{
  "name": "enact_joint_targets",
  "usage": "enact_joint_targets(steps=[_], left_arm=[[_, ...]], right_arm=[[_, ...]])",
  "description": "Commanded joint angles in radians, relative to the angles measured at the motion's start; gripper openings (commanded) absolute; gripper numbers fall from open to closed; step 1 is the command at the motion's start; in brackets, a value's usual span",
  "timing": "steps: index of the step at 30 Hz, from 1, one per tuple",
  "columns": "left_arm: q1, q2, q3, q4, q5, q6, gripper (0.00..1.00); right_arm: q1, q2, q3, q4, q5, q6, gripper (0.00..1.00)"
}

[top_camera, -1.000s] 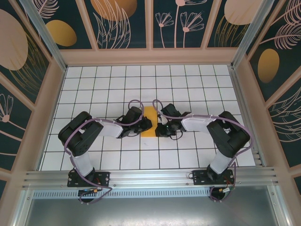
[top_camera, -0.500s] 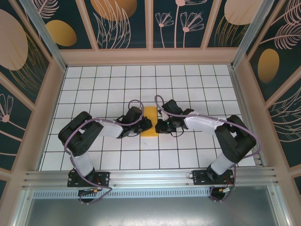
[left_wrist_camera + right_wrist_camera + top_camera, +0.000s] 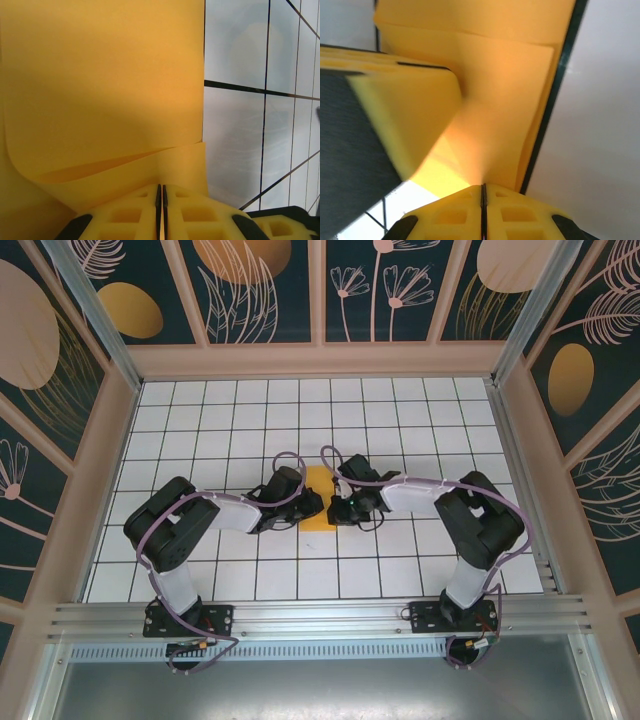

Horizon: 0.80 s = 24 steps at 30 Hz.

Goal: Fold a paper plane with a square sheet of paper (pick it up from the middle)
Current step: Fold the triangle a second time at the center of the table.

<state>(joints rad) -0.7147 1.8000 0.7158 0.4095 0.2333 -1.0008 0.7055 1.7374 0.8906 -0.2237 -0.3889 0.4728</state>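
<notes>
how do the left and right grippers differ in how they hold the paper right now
The left gripper meets the folded paper from its left edge, the right gripper from its right edge. By the left gripper the paper bows into a loose curl; by the right gripper its layers lie flatter. Both are shut on it.

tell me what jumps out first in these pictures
The orange-yellow paper at the middle of the white tiled table stands out first, partly folded with a curled layer. The left gripper and the right gripper sit at opposite sides of it, each shut on it. Dark floral wall panels with orange ovals ring the table.
</notes>
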Motion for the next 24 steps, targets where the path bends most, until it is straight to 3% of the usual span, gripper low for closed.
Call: enact_joint_targets(steps=[1,24], left_arm=[[0.001,0.021,-0.014,-0.121,-0.073,-0.004,0.15],[0.080,-0.009,0.022,-0.178,-0.126,0.113,0.18]], right_arm=[[-0.009,0.025,-0.042,-0.018,0.019,-0.017,0.12],[-0.026,0.060,-0.114,-0.057,0.068,-0.036,0.11]])
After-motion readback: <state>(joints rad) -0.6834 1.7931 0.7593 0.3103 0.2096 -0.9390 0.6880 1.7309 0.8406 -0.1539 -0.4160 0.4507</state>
